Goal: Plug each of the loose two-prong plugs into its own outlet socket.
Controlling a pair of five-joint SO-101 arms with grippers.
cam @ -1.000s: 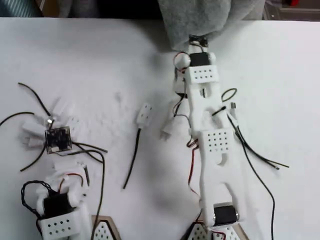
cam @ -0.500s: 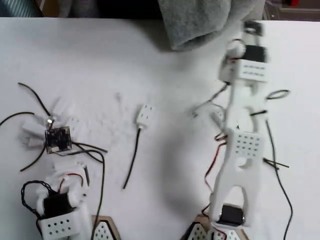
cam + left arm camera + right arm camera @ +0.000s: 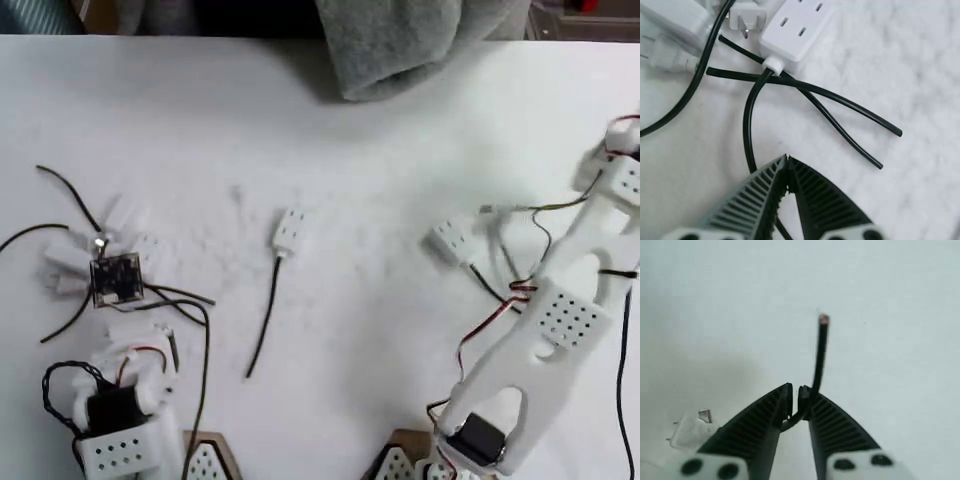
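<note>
**Right gripper pinches a wire at the frame's edge; left gripper shut above the cords**

In the high view the right arm slants up from the lower middle and is cut off at the right edge, so its tip cannot be made out there. Its wrist view shows the right gripper closed on a thin black wire with a bare copper end. Behind one jaw lies a pale plug, partly hidden, with only its metal prongs clear.

The left arm sits in the lower left corner, partly out of frame. The left gripper has its jaws pressed together with nothing seen between them. A black cord passes out of sight beneath them. It runs from a white outlet that the frame edge cuts off. Just beside that outlet lies another plug, also cropped.

On the table, a middle outlet lies alone at centre. A right outlet lies near the right arm. At the left is a heap of white parts around a dark board, too overlapped to sort. A grey cloth hangs over the top edge.
</note>
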